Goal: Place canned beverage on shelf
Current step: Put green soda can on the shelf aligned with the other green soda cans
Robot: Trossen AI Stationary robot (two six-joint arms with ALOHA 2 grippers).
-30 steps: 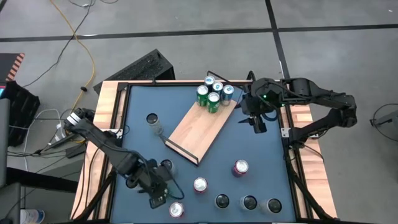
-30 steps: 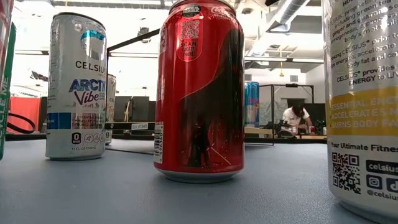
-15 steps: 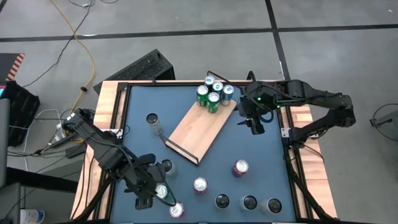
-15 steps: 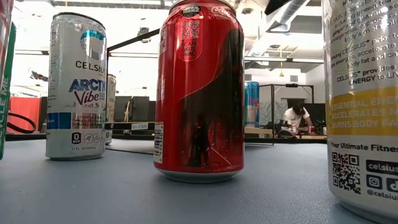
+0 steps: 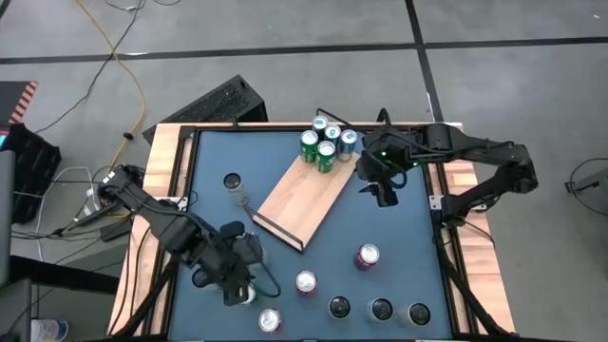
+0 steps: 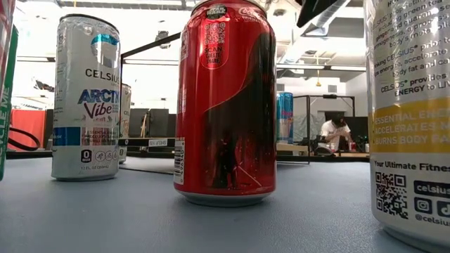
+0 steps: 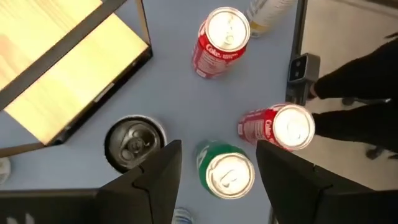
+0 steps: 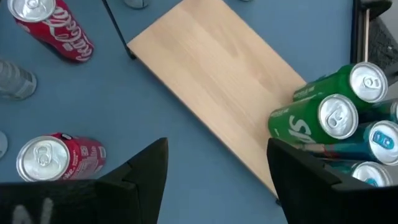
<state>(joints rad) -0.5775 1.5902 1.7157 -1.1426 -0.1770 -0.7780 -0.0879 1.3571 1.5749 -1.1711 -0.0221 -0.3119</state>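
The shelf [image 8: 214, 87] is pale, smooth, matt wood with a thin black wire rail [image 7: 74, 50]. The cans are glossy metal: a red can [image 6: 225, 105] gleams, its green neighbours' silver lids [image 8: 339, 116] shine. The blue surface [image 5: 399, 237] looks matt, rimmed in light wood.

The light-wood shelf [image 5: 306, 194] lies flat and diagonal on the table, five cans [image 5: 325, 142] upright at its far end.

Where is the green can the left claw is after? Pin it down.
The green can stands well below the open left claw's fingers, near the table's front-left, beside a red can.
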